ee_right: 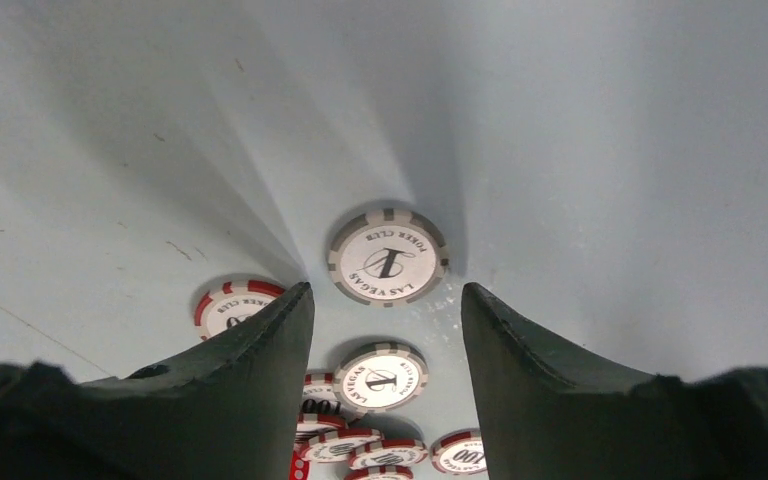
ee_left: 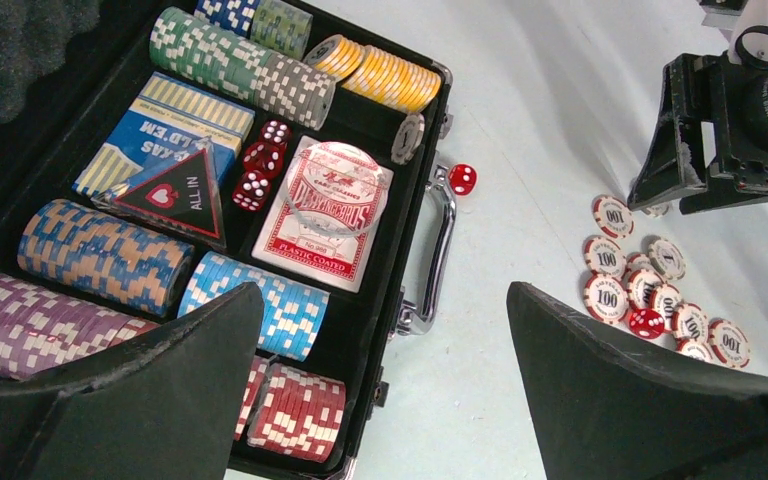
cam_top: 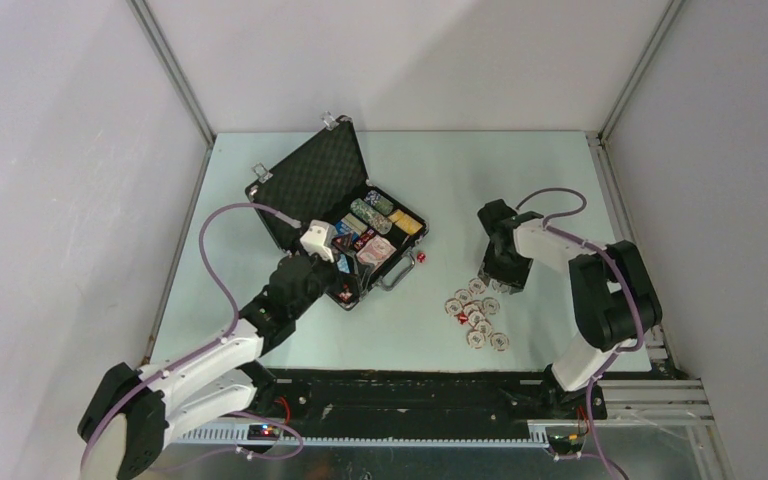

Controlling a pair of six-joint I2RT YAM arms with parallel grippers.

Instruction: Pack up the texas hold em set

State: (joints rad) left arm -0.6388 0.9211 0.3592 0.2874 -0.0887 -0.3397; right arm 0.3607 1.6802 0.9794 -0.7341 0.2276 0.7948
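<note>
The loose chips (cam_top: 476,315) of the set are thin, hard discs lying flat in a small cluster on the tabletop (cam_top: 540,180), well to the right of the open case (cam_top: 310,175). They look light and stiff, with smooth faces that would probably slip. The likely hold is therefore a pinch across the rim of a single chip, edge to edge, with the fingertips down at the surface, since a flat disc offers nothing to get under. A grey-edged chip (ee_right: 387,257) marked with a 1 lies at the far edge of the cluster, which should make it the easiest to single out. The right gripper (ee_right: 387,300) stands low over it with its jaws partly apart and nothing between them. In the wrist view this chip lies just beyond the two fingertips, centred on the gap, while a second grey chip (ee_right: 380,375) shows lower in the gap, toward the wrist. A red die (ee_left: 646,322) sits among the chips and a second red die (ee_left: 463,179) lies just beside the case's handle (ee_left: 438,250); both are small and hard and would likely roll if nudged. The case itself holds packed chips (ee_left: 240,65) in rows and two card decks (ee_left: 325,215). The left gripper (ee_left: 382,295) hangs wide open and empty above the case's near edge, well apart from the loose chips.
</note>
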